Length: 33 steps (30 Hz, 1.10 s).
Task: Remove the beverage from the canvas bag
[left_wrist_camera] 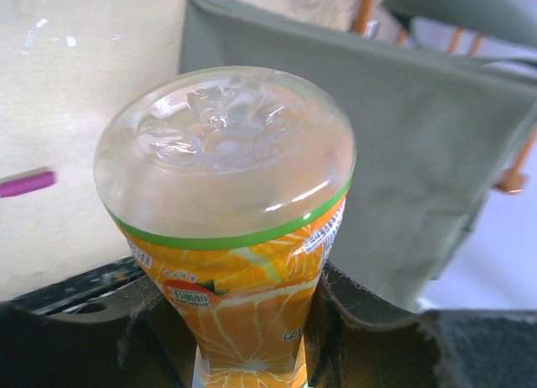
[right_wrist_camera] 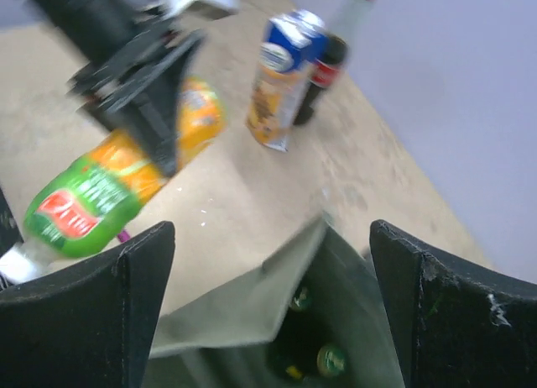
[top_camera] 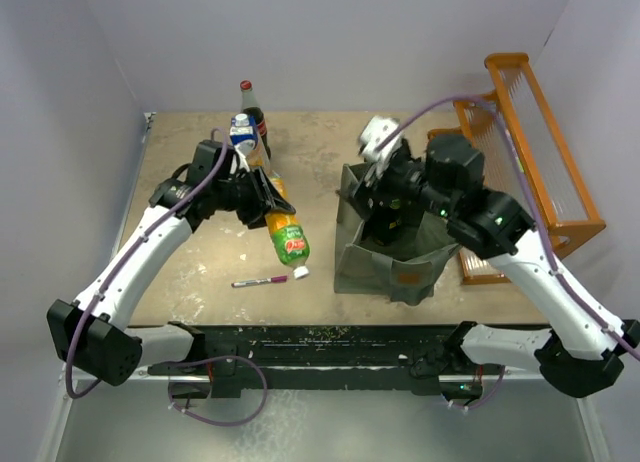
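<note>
My left gripper (top_camera: 263, 195) is shut on an orange beverage bottle (top_camera: 285, 232) with a green label, holding it tilted left of the canvas bag (top_camera: 385, 262), white cap toward the near edge. In the left wrist view the bottle (left_wrist_camera: 226, 161) shows its clear base, and my left gripper (left_wrist_camera: 243, 329) clamps its orange label. My right gripper (top_camera: 385, 197) hangs open over the bag's mouth. The right wrist view shows my right gripper (right_wrist_camera: 268, 312) above the bag's grey-green wall (right_wrist_camera: 226, 312). Green-capped bottles (right_wrist_camera: 331, 360) stand inside the bag.
A blue-and-orange carton (top_camera: 243, 134) and a dark cola bottle (top_camera: 252, 107) stand at the back of the table. A purple pen (top_camera: 258, 281) lies near the front edge. An orange wooden rack (top_camera: 530, 152) stands right of the bag.
</note>
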Each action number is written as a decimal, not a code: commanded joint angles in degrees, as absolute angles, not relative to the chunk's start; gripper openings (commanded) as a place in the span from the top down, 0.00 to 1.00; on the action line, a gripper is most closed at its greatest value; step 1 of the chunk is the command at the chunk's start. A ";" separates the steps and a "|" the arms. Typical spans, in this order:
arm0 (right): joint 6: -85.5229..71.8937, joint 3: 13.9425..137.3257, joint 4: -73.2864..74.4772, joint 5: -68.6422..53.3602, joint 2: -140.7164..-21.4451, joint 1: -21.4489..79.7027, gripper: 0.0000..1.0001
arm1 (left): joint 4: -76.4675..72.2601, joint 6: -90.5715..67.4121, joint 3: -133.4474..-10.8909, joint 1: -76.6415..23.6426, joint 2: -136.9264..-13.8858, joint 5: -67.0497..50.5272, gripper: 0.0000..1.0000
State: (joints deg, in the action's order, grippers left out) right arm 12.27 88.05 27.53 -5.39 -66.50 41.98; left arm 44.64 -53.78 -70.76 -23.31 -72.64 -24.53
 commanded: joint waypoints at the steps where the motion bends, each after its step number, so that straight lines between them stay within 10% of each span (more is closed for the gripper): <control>1: 39.99 80.00 15.50 -14.95 -64.14 51.45 0.00 | 33.16 -70.53 -69.07 -21.04 -67.56 -32.77 0.75; 11: 58.64 71.48 14.29 -20.92 -64.72 55.92 0.00 | 26.73 -89.31 -60.74 -20.43 -60.38 -29.53 0.74; 33: 22.79 56.35 -13.78 -23.27 -55.04 56.42 0.01 | 18.79 -113.50 -53.42 -20.44 -48.70 -20.92 0.76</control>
